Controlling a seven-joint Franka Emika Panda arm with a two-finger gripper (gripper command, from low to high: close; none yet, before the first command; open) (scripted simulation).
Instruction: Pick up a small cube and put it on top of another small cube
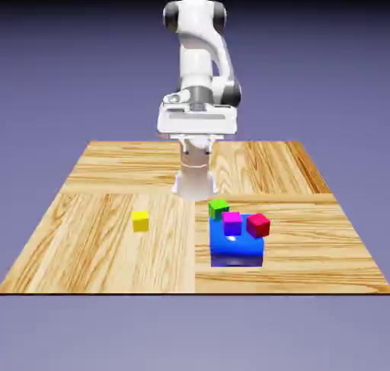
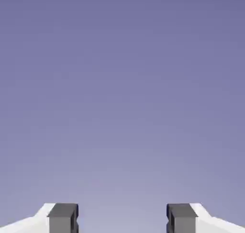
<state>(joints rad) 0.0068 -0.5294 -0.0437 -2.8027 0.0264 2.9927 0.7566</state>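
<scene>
Not yet begun: gripper (image 2: 122, 220) stood empty, jaws wide apart, aimed only at backdrop. Yellow cube (image 1: 140, 221) lay alone, well left of the blue block (image 1: 237, 249). Next, probably: descend over it.

Yellow cube (image 1: 140, 221), green cube (image 1: 218, 208), magenta cube (image 1: 232, 223), red cube (image 1: 258, 225), blue block (image 1: 237, 247), wood-grain table (image 1: 99, 209).

The arm (image 1: 196, 53) stands folded upright, its gripper (image 2: 122, 220) empty (jaws parted wide).
</scene>
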